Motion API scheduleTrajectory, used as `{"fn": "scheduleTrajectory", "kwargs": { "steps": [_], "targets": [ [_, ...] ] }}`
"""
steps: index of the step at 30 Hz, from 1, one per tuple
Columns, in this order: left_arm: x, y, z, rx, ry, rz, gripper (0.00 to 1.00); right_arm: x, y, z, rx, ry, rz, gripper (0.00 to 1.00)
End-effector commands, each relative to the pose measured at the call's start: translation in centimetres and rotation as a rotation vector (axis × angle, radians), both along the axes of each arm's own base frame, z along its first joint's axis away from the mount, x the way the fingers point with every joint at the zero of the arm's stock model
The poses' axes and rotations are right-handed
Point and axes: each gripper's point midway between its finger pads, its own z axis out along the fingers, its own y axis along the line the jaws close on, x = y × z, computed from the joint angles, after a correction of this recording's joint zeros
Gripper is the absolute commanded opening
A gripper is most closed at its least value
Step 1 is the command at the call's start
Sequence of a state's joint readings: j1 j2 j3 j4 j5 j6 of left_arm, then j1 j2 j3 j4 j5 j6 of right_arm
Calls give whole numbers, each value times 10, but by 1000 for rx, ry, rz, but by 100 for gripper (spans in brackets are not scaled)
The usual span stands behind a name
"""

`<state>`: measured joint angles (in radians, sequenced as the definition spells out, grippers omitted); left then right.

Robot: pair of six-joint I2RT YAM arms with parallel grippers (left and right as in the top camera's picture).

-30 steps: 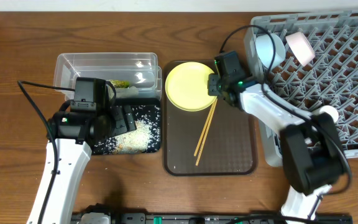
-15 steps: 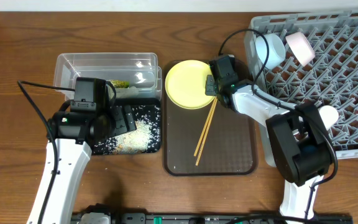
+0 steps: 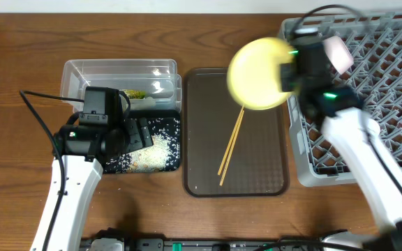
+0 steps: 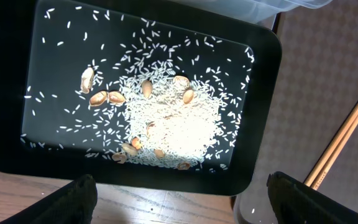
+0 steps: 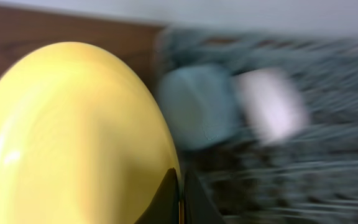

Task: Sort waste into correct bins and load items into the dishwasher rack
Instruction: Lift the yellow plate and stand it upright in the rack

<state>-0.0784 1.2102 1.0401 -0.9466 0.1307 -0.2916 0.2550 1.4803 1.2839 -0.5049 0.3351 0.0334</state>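
My right gripper [image 3: 286, 75] is shut on the rim of the round yellow plate [image 3: 257, 73] and holds it tilted in the air by the grey dishwasher rack [image 3: 389, 104]; the plate fills the right wrist view [image 5: 73, 130]. A pale cup [image 3: 337, 50] sits in the rack. The wooden chopsticks [image 3: 230, 143] lie on the brown serving tray [image 3: 257, 174]. My left gripper [image 4: 179, 202] is open above the black tray-bin [image 4: 260, 112] with white rice scraps [image 4: 179, 124]. A green-yellow wrapper [image 3: 132, 94] lies in the clear tub [image 3: 117, 73].
Several brown nut-like bits [image 4: 104, 98] lie among the rice. The clear tub sits behind the black tray-bin at the left. The rack takes up the right side of the table. The right wrist view is motion-blurred.
My right gripper has taken the yellow plate off the brown tray and lifted it up and right toward the rack. The left arm has not moved.
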Motion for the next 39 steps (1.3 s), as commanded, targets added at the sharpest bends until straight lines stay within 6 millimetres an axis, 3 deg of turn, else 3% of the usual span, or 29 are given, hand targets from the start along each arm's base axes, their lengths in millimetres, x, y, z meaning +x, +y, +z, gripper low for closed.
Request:
{"fn": "scheduleTrajectory", "kwargs": {
  "steps": [1,4,8,10,16,23,31,32,35,39],
  "targets": [
    [0,4,1,9,2,18,89,-8,-56,33,-308,-7,4,1],
    [0,4,1,8,2,19,90,-20,-99,51,-480,17,-72,1],
    [0,4,1,8,2,19,90,-34,-143,57,-660,110,-167,1],
    [0,4,1,8,2,19,89,-39,-157,57,-691,137,-225,1],
    [0,4,1,8,2,19,90,-39,-172,43,-730,196,-313,1],
    [0,4,1,9,3,18,90,-28,-167,7,-709,258,-318,1],
    [0,4,1,8,3,19,90,-12,-119,-22,-494,204,-212,2],
    [0,4,1,8,3,19,90,-12,-116,-24,-467,199,-218,5],
    [0,4,1,8,3,19,90,-14,-111,-30,-370,182,-255,35],
    [0,4,1,9,3,18,90,-16,-107,-28,-317,166,-265,51]
  ]
}}
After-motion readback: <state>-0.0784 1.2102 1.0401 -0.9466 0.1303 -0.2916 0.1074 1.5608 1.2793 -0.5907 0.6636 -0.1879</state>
